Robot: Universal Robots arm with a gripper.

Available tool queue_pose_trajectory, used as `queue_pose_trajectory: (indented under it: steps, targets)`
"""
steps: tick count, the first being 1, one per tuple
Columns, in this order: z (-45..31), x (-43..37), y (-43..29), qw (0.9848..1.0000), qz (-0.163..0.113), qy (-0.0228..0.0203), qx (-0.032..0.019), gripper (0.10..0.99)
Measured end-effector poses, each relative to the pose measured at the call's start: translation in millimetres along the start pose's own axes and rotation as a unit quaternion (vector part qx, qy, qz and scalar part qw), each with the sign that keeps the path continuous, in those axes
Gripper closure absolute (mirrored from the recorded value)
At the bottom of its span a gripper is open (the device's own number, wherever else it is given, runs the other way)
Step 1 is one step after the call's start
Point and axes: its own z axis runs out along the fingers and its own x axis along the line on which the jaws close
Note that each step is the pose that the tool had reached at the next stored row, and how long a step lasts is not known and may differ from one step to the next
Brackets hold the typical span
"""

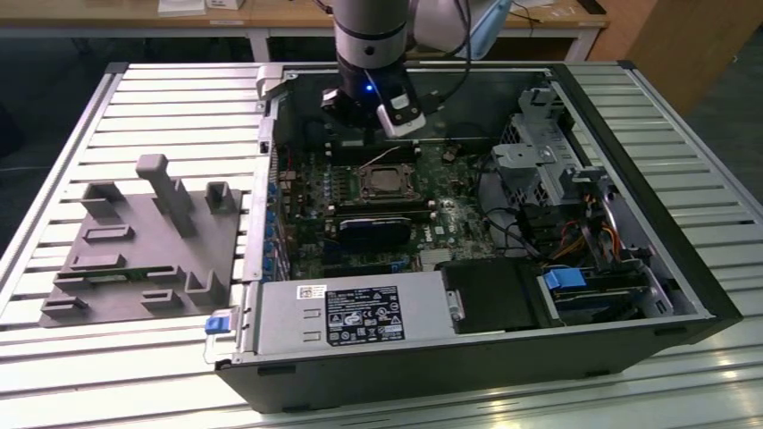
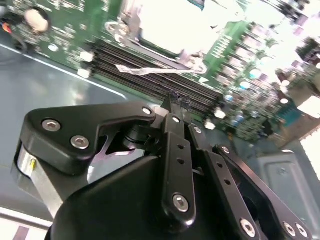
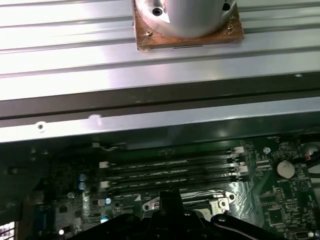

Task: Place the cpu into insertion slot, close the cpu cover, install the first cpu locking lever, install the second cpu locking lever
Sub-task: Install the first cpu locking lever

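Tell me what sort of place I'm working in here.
Likely a robotics lab or workshop bench: an open computer case on a slatted aluminium table, a grey parts fixture beside it, wooden desks behind.

Slatted metal table (image 1: 179, 98), wooden desk (image 1: 286, 13) — dark floor (image 1: 179, 49)

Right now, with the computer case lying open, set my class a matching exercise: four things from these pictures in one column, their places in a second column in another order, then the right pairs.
Things
1. insertion slot
2. grey power supply box
3. grey fixture tray
4. gripper

Places
A. on the slatted table, at the exterior view's left of the case
B. hanging over the green board, fingers shut
C. along the case's nearest wall, label facing up
D. set in the middle of the green board

Pairs: 1-D, 2-C, 3-A, 4-B
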Motion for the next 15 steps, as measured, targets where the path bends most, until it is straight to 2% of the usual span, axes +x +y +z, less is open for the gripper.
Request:
queue_pose_trajectory:
  steps: [4,6,12,15]
  targets:
    - [0.8,-12.2,1.5,1.0,0.0,0.0001,0.0,0.984]
    - [1.0,-15.7,1.9,1.0,0.0,0.0002,0.0001,0.984]
    - [1.5,-16.4,2.0,1.0,0.0,-0.0006,0.0007,0.984]
    - [2.6,-16.3,1.6,1.0,-0.001,-0.0052,0.0004,0.984]
